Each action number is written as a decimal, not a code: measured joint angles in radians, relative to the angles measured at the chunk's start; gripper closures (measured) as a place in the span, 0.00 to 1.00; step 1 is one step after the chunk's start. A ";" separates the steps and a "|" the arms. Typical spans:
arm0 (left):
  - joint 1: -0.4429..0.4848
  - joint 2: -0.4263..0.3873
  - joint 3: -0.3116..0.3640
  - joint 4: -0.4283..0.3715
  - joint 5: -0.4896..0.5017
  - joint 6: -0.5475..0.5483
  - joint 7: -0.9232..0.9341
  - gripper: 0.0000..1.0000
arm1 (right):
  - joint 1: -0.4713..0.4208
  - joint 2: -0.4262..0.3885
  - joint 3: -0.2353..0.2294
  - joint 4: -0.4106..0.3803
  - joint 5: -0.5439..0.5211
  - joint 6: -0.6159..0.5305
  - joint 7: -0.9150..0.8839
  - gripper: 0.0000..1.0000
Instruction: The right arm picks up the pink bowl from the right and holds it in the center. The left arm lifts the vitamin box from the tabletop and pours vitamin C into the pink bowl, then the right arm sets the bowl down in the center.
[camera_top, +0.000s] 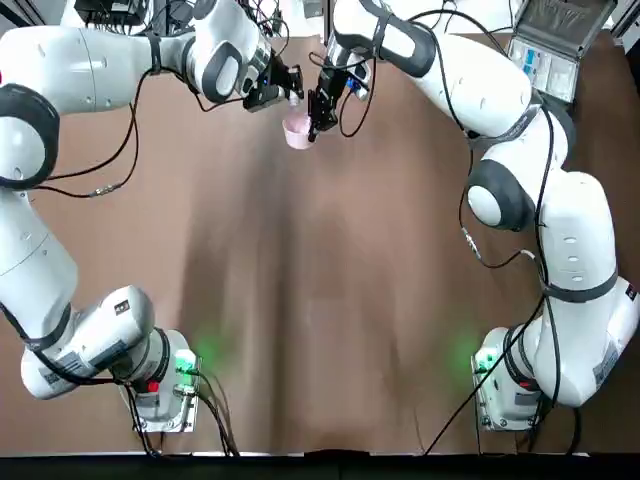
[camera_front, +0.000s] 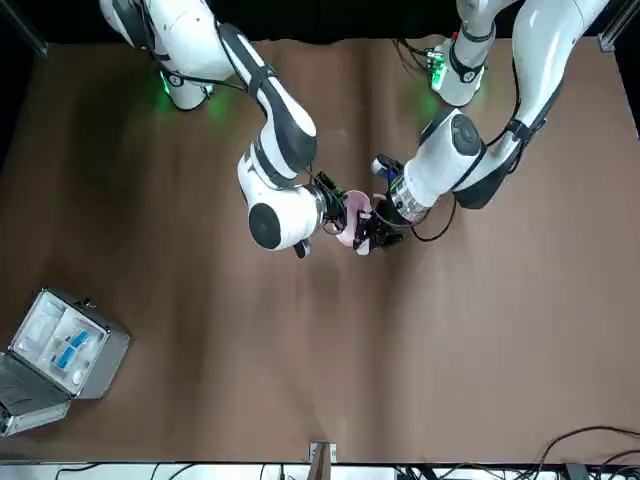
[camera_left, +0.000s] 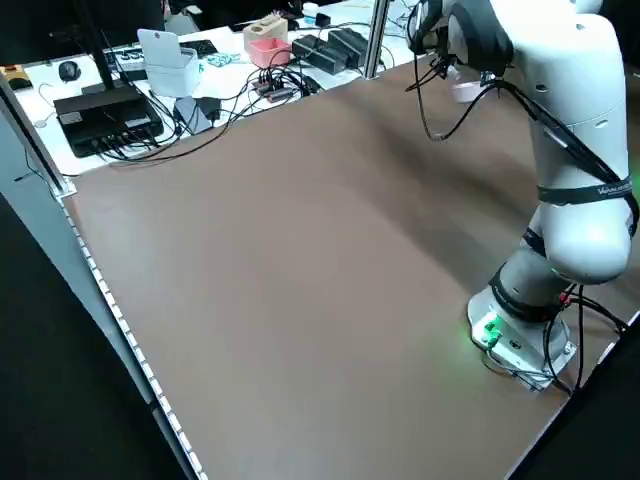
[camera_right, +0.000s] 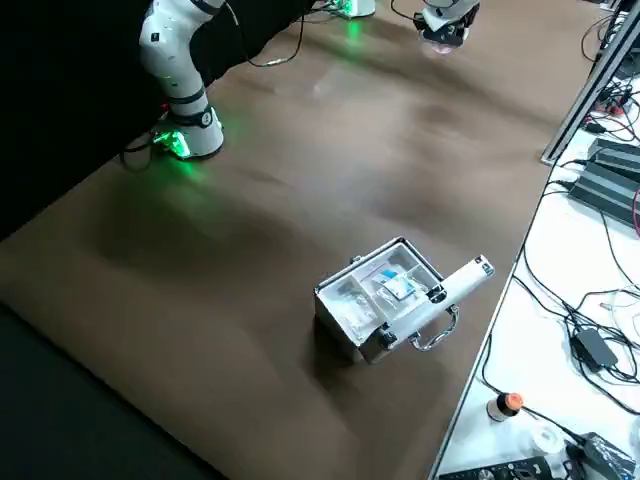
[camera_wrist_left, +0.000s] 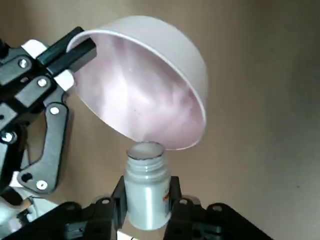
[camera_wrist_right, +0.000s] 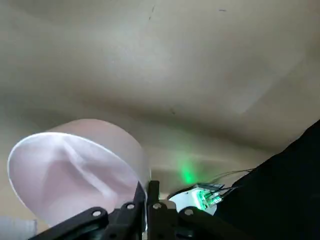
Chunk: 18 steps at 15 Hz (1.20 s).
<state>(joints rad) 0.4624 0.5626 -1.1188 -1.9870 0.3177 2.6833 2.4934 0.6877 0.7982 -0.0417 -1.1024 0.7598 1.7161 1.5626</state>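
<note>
Top: my left pincer (camera_top: 294, 88) and right pincer (camera_top: 318, 112) meet near the worktop's (camera_top: 300, 260) far edge.
Front: bowl (camera_front: 355, 215) between them.
Left wrist: left pincer clamps bottle (camera_wrist_left: 147, 187); light, smooth, probably slippery; grip mid-body, mouth free.
Right wrist: right pincer pinches bowl's wall; likely thin, stiff.

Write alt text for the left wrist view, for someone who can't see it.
A small white bottle, gripped between the left arm's jaws, has its open mouth at the rim of a pink bowl, which the right arm's jaws pinch by its edge.
</note>
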 joint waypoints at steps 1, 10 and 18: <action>0.000 -0.008 0.000 -0.023 0.003 0.041 0.000 0.64 | 0.000 0.000 0.000 0.000 0.000 0.000 0.000 0.97; 0.001 -0.079 0.000 -0.138 0.004 0.193 0.002 0.64 | -0.009 0.000 0.000 0.000 0.019 0.000 0.000 0.97; 0.026 -0.107 0.000 -0.179 0.064 0.309 0.008 0.64 | -0.010 0.000 0.000 0.000 0.020 0.000 0.000 0.97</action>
<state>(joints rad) 0.4881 0.4559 -1.1186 -2.1657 0.3816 2.9922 2.5010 0.6781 0.7986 -0.0421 -1.1024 0.7796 1.7157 1.5627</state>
